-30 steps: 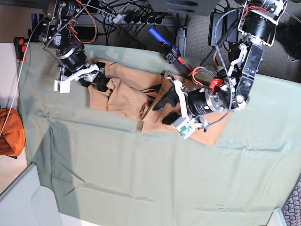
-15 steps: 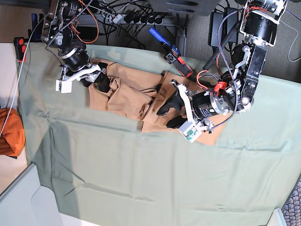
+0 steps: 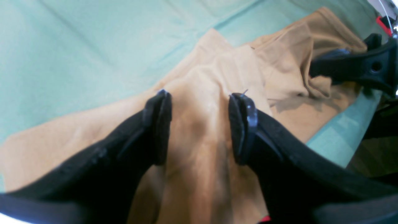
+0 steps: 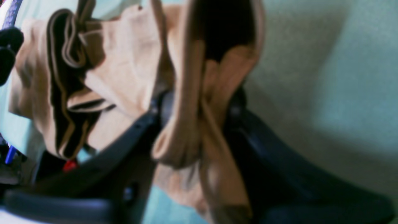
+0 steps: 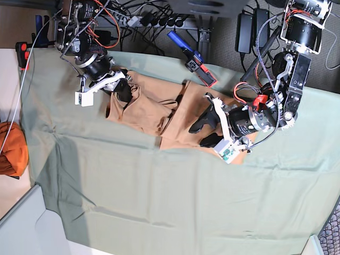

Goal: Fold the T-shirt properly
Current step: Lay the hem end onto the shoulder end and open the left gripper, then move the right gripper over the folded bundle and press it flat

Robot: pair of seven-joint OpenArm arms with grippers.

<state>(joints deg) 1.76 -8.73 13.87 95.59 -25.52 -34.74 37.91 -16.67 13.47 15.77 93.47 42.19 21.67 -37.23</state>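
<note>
The tan-orange T-shirt (image 5: 159, 111) lies crumpled on the pale green sheet (image 5: 159, 191) near the far edge. My right gripper (image 5: 123, 91) is shut on a bunched fold of the T-shirt (image 4: 192, 124) at its left end and holds it raised. My left gripper (image 5: 204, 133) is open above the flat right part of the T-shirt (image 3: 199, 124), one finger on each side of a cloth ridge, nothing gripped. The other gripper's black finger shows at the right of the left wrist view. I see no neck tag.
A brighter orange cloth bundle (image 5: 11, 150) sits at the left edge, off the sheet. Cables, power strips and a blue-handled tool (image 5: 183, 48) lie beyond the sheet's far edge. A red-and-black object (image 5: 22, 53) sits at the far left corner.
My right gripper has pulled the shirt's left end rightward, bunching the cloth. My left gripper has slid to the right along the shirt, still open.
</note>
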